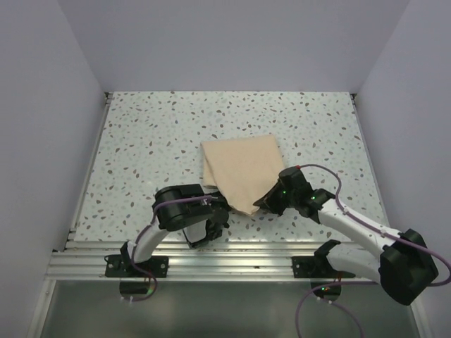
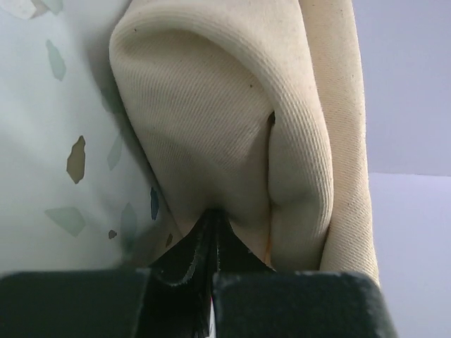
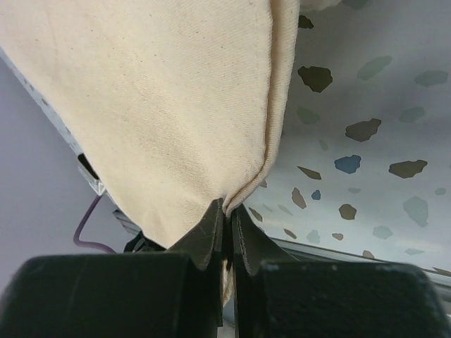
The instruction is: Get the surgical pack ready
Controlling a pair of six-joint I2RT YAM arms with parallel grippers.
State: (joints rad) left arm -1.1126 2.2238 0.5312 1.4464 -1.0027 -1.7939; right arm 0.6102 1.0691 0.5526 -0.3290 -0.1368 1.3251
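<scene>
The surgical pack shows as a folded beige cloth (image 1: 239,169) lying mid-table, its near corner lifted toward the arms. My left gripper (image 1: 217,205) is at the cloth's near left edge. In the left wrist view it (image 2: 213,217) is shut on a rounded fold of the cloth (image 2: 211,120). My right gripper (image 1: 263,200) is at the near right edge. In the right wrist view it (image 3: 227,210) is shut on the hemmed edge of the cloth (image 3: 162,105), which hangs up from the jaws.
The speckled white table (image 1: 141,141) is walled by plain white panels on three sides. A ribbed aluminium rail (image 1: 225,252) runs along the near edge, where both arm bases are bolted. Purple cables loop beside each arm.
</scene>
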